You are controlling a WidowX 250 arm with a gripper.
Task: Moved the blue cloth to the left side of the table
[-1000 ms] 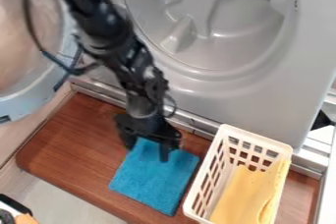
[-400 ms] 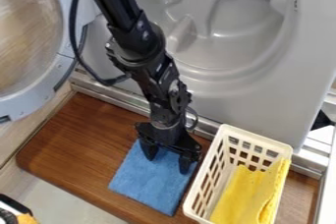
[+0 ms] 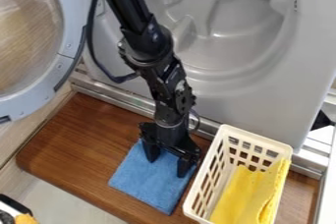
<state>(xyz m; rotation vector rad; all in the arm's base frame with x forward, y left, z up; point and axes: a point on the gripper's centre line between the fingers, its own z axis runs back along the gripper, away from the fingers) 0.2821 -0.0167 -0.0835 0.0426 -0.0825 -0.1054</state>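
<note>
Blue cloth (image 3: 148, 183) on brown board (image 3: 78, 144), black arm (image 3: 169, 83) above — jaws spread wide over the cloth, cream basket (image 3: 259, 140) alongside.

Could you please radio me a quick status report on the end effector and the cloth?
End effector open, down at the blue cloth. Cloth lying flat on wooden tabletop. White basket close beside cloth, toward image right.

Laundry area with front-loader (image 3: 246, 90)
</note>
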